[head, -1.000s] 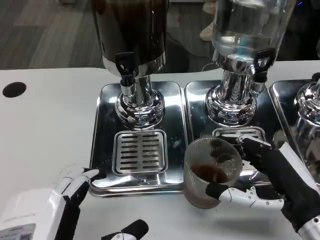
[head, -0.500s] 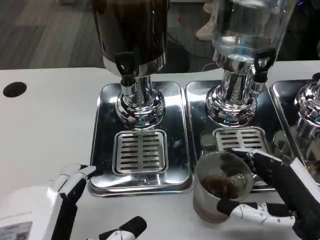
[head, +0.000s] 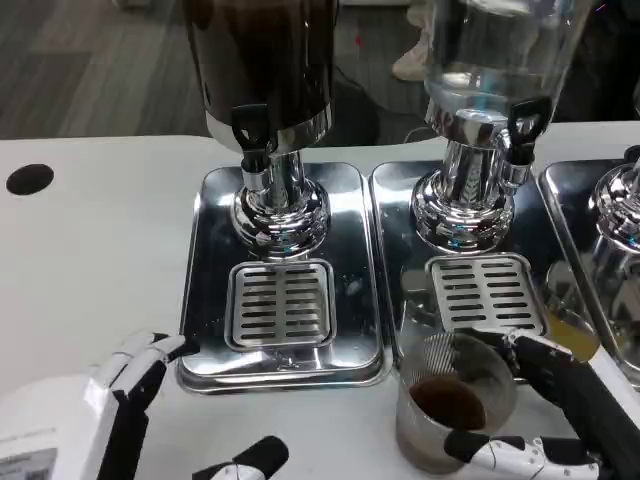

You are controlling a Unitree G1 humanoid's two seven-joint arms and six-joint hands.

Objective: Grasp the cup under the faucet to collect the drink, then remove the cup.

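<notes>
the right hand [head: 560,420] is gripping the clear cup [head: 452,412], fingers wrapping its far side and the thumb pressing on its near side. the cup is standing upright, its long axis vertical and its open mouth facing up, with dark drink sitting in the bottom. it is resting on the white table [head: 100,260] just in front of the middle drip tray [head: 395,250], off the slotted grate [head: 485,292] and clear of the faucet [head: 524,125]. the left hand [head: 120,395] is held open near the left tray [head: 205,290], fingers spread, holding nothing.
</notes>
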